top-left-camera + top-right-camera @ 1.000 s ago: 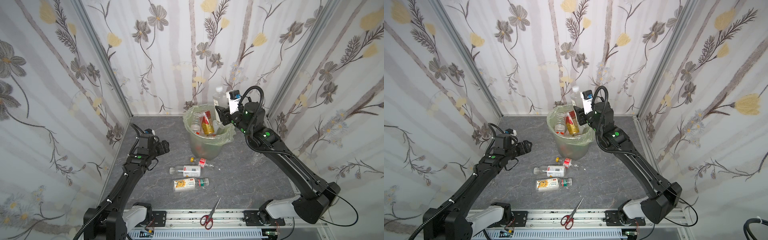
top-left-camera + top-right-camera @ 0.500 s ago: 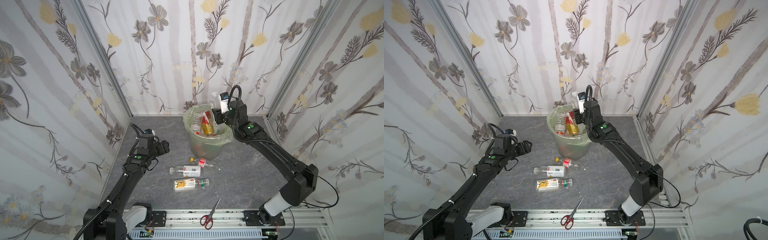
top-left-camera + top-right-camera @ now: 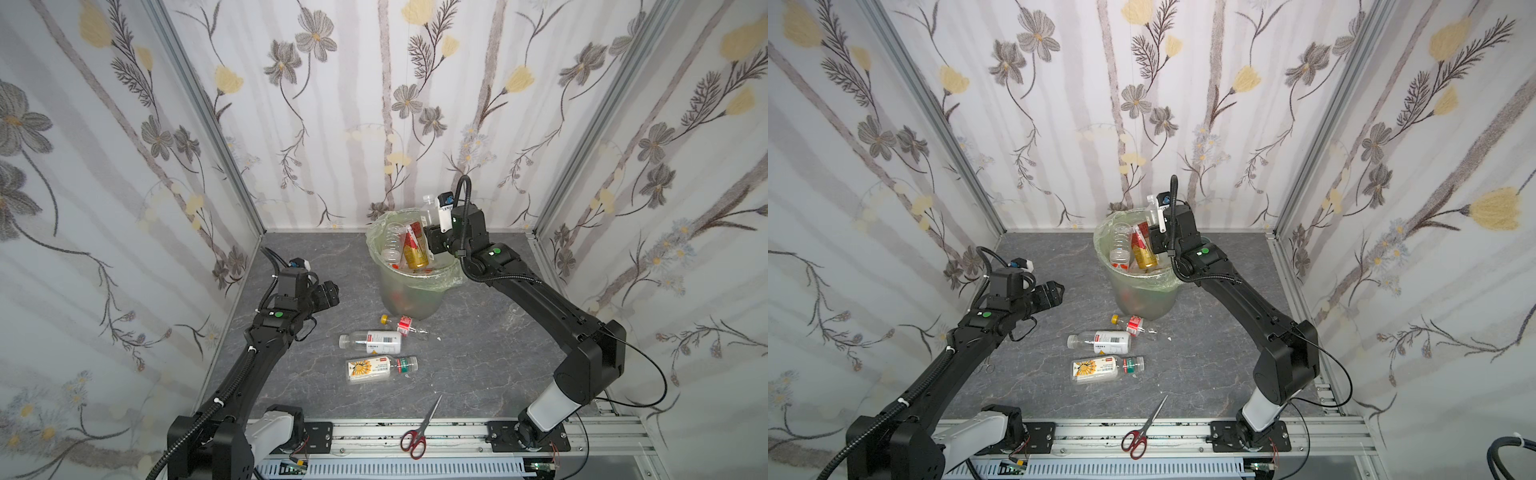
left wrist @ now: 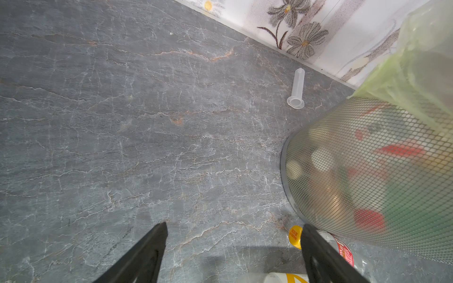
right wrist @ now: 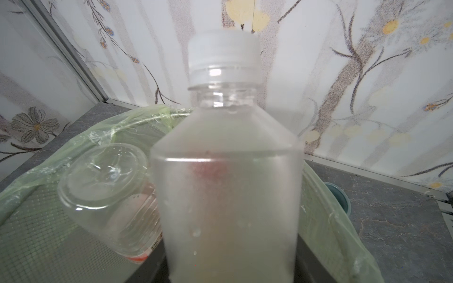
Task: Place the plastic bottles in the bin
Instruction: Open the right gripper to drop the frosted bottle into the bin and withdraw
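Scissors [image 3: 419, 428], red-handled, lie at the lower centre in both top views, by the rail.

Three bottles lie on the grey tabletop [image 3: 478, 365] at centre:
- the sunflower bottle [image 3: 376, 369], lowest, with a flower picture on its label
- the white-label bottle [image 3: 370, 338], above it, showing a barcode
- the yellow-cap bottle [image 3: 401, 324], with a red label, at the foot of the bin [image 3: 411, 295]

None of the print is readable.

Left claw [image 4: 232, 226]: released, fingers spread wide and holding nothing. It hovers over bare tabletop at centre left in a top view. The left arm stretches up from the lower-left base, wrist angled down toward the bin.

The bin stands just above centre, its green bag folded over the rim. An amber bottle [image 3: 415, 253] and a clear bottle [image 3: 390, 245] stick up out of it.

Right claw [image 3: 433, 228]: grasping a frosted bottle [image 5: 228, 183] low on its body. The bottle is upright, white cap up, above the bin's right rim. The right arm rises from the lower right, elbow bent, forearm reaching up-left to the bin.
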You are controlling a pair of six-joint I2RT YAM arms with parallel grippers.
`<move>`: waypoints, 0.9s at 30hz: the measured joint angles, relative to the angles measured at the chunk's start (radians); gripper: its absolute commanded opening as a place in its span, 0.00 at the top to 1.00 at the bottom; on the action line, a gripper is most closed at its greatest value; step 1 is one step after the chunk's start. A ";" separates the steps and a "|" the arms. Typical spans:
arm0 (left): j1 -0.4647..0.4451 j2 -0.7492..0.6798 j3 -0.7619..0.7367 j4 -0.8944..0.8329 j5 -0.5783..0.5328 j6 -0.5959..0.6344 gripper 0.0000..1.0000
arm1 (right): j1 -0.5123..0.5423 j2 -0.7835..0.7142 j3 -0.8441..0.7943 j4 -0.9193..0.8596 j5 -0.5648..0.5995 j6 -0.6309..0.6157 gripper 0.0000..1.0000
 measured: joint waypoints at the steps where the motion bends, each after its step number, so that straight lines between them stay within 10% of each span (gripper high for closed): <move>1: 0.000 0.000 0.000 0.000 0.000 0.000 0.13 | 0.000 0.000 -0.001 -0.009 0.000 0.005 0.40; 27: -0.047 0.026 -0.006 0.002 0.052 0.005 0.12 | -0.002 -0.399 -0.179 -0.035 0.054 0.023 0.20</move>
